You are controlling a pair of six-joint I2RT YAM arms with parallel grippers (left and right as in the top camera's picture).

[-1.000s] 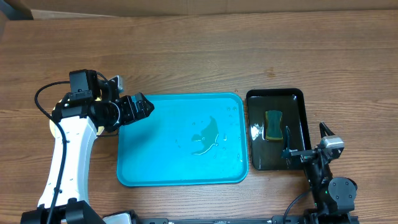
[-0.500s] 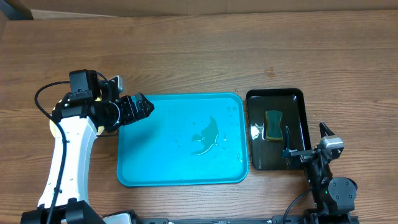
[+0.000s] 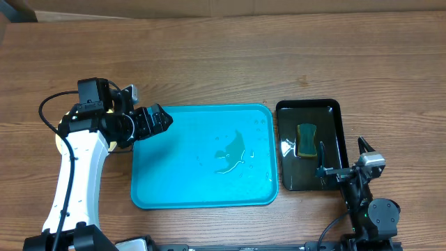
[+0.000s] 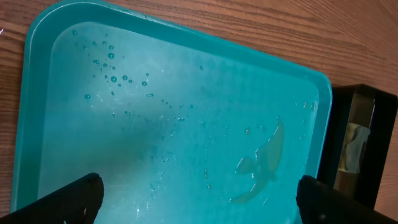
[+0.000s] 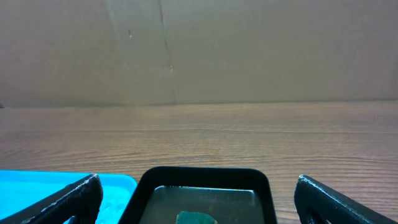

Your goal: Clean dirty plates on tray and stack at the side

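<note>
The turquoise tray (image 3: 203,198) lies flat at the middle of the wooden table (image 3: 223,63), holding only scattered water droplets and a thin puddle (image 3: 231,155) right of its centre. Its surface looks wet and glossy, without smears. Just to its right, nearly touching it, sits a narrower black tray (image 3: 336,132) with a film of water and a yellow-and-green sponge (image 3: 306,140) lying in it. A pale yellow-green curved edge (image 3: 57,141) shows beside the left arm's white link, left of the tray; I cannot tell whether it is a plate. The left gripper (image 3: 160,118) hangs over the tray's far-left corner, spread wide and empty. The right gripper (image 3: 341,162) sits by the black tray's near end, also spread wide, holding nothing.
</note>
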